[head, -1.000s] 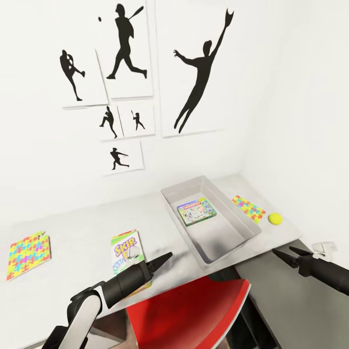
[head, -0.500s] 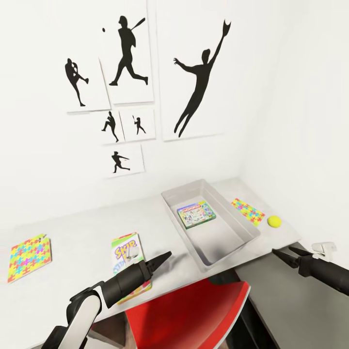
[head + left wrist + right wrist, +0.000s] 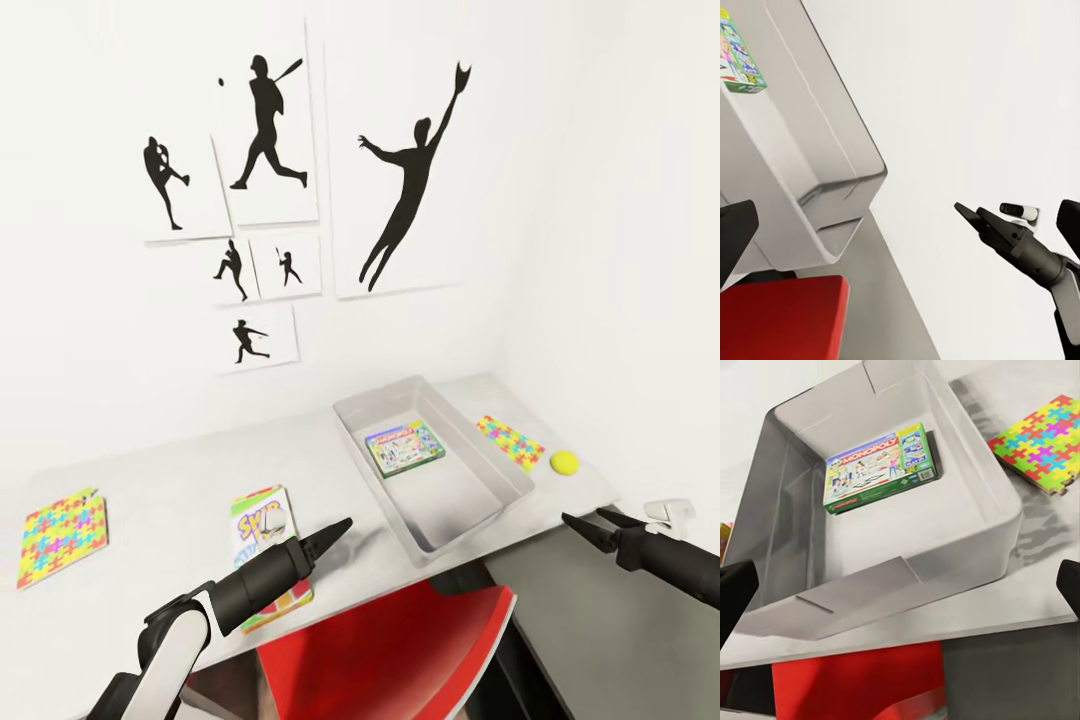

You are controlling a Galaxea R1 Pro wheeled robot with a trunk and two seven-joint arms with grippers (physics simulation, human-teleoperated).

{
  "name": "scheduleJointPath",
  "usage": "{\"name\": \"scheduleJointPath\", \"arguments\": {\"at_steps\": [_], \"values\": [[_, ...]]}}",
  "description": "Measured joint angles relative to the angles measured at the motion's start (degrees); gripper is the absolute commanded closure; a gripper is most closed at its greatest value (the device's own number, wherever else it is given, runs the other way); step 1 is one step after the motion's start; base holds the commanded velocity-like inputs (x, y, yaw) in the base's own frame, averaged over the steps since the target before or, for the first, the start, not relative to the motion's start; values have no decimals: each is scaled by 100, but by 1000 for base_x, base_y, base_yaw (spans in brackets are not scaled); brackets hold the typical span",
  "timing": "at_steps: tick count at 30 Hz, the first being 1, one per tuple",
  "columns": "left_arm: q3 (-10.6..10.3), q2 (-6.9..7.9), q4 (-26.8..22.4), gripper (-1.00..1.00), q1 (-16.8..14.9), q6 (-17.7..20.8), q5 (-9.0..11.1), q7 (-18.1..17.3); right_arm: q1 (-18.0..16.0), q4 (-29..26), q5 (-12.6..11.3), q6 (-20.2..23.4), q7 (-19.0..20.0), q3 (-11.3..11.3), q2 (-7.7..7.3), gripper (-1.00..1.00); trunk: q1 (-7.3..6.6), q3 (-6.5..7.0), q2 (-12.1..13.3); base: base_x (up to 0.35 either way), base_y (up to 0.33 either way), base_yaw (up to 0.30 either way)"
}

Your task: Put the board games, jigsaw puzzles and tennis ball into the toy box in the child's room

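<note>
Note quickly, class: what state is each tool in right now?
Left tool: open, holding nothing, above the table edge.
Right tool: open, holding nothing, off the table's right end.

Two black, tapered grippers reach forward: the left gripper (image 3: 340,526) on its white-and-black arm, fingers spread apart; the right gripper (image 3: 578,522), fingers slightly parted, holding nothing.

**Three views on one bin**

The head camera looks forward and down from above the counter (image 3: 170,470) toward the picture wall. The right wrist camera looks down close into the toy box (image 3: 967,502); the left wrist camera sees its corner (image 3: 832,187) from low beside it
</note>
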Motion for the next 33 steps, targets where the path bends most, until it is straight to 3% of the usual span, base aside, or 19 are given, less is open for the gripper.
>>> {"name": "scheduleJointPath", "arguments": {"at_steps": [33], "values": [[-9, 1, 132, -100, 23, -269, 2, 16, 0, 0, 3, 0, -32, 2, 0, -100, 0, 315, 1, 0, 0, 0]]}}
